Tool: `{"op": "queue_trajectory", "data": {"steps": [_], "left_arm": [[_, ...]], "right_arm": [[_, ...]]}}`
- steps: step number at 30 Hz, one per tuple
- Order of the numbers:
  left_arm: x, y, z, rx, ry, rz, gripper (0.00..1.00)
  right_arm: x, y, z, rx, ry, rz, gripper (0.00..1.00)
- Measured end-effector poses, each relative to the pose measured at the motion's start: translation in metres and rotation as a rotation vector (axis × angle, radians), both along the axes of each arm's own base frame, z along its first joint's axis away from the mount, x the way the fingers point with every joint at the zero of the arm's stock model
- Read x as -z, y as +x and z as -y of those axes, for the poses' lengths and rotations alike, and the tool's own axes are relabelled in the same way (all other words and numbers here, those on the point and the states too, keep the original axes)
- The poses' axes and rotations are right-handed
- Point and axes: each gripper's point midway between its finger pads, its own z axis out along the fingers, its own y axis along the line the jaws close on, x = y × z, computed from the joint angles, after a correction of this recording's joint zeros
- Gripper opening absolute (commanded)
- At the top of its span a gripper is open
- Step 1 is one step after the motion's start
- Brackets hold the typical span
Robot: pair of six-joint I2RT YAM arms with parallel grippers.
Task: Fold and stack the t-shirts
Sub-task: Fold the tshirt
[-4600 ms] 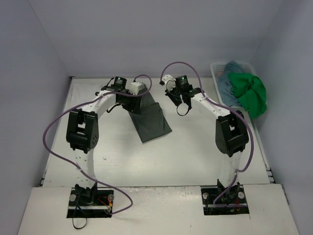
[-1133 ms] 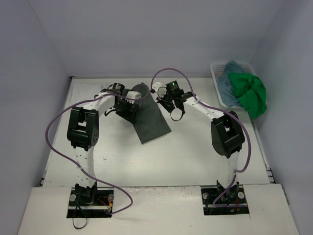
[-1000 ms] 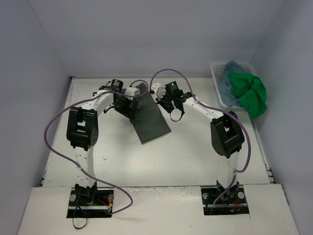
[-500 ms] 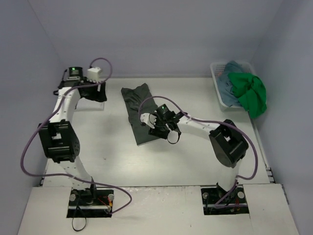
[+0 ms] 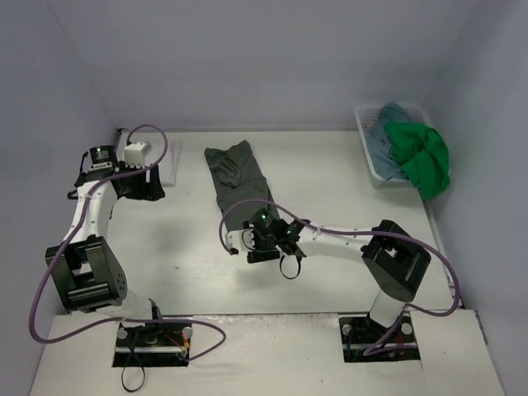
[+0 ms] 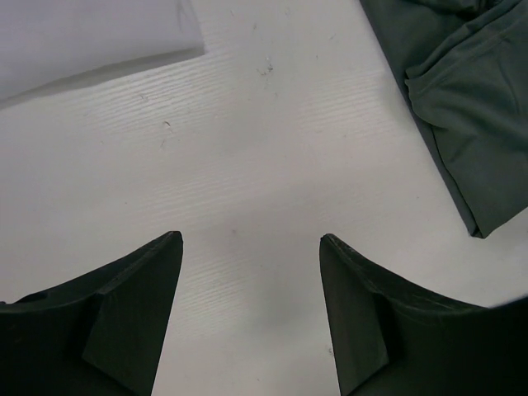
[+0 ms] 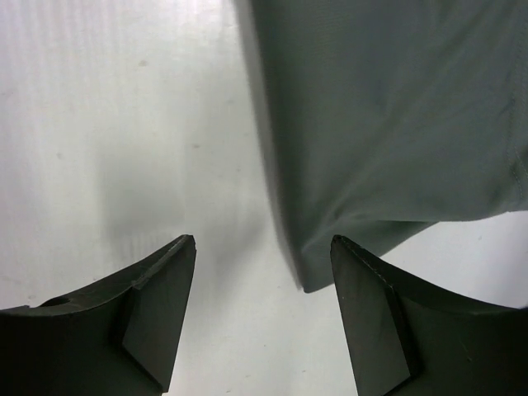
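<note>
Dark grey-green cloth t-shirt (image 5: pixel 235 177) lies folded lengthwise on the white surface (image 5: pixel 346 206); left end effector (image 6: pixel 252 243) released well apart from it, right end effector (image 7: pixel 262 247) released over its near corner, where snagging one layer would unfold it.

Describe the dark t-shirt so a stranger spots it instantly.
Near the middle of the white table lies the dark grey-green t-shirt, folded into a long strip. Unlike the green shirt and blue shirt heaped in the basket, it lies flat.

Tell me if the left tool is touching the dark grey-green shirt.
Apart. In the left wrist view, bare table separates the open left tool from the dark grey-green shirt.
</note>
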Motion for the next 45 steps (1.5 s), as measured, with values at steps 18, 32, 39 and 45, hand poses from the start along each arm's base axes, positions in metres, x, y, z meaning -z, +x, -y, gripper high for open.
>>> {"op": "queue_trajectory", "data": {"steps": [18, 32, 39, 45], "left_arm": [[-0.035, -0.023, 0.004, -0.011, -0.017, 0.115, 0.62], [-0.029, -0.025, -0.003, -0.033, -0.03, 0.102, 0.62], [-0.023, -0.024, -0.003, -0.031, -0.057, 0.086, 0.62], [-0.023, -0.024, 0.0, -0.02, -0.078, 0.082, 0.62]], "right_arm": [[0.013, 0.016, -0.019, -0.093, -0.04, 0.213, 0.63], [0.013, 0.045, -0.043, -0.098, 0.008, 0.284, 0.56], [0.019, 0.049, -0.048, -0.095, 0.01, 0.262, 0.36], [0.025, 0.041, -0.047, -0.092, 0.009, 0.202, 0.08]]}}
